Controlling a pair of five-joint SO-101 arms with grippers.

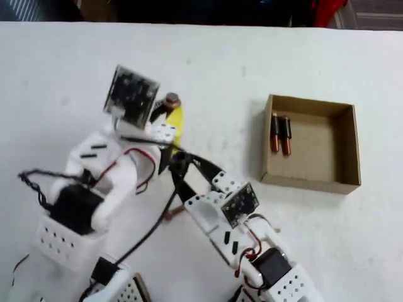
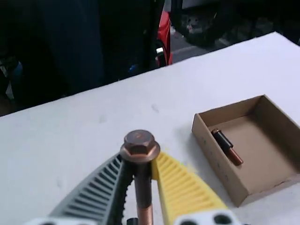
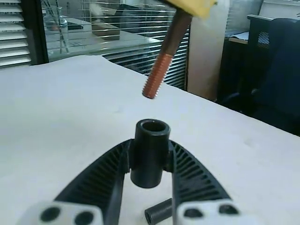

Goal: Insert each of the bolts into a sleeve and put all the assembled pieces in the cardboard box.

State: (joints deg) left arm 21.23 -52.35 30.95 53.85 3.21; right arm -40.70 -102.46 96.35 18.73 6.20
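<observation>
My left gripper (image 2: 140, 164) is shut on a copper bolt (image 2: 139, 146), just under its hex head, between a grey and a yellow finger. The bolt (image 1: 171, 100) hangs shaft down above the table. My right gripper (image 3: 150, 157) is shut on an upright black sleeve (image 3: 150, 150), held just below and beside the bolt's threaded tip (image 3: 151, 91); tip and sleeve mouth are apart. The two grippers meet left of the cardboard box (image 1: 344, 145), with the right gripper (image 1: 178, 165) under the bolt. In the box lie two assembled pieces (image 1: 281, 133), side by side.
A loose black sleeve (image 3: 159, 212) lies on the table beneath my right gripper. A small brown piece (image 1: 170, 214) lies by the right arm. Black cables (image 1: 151, 229) run across the table between the arms. Open table lies behind and around the box.
</observation>
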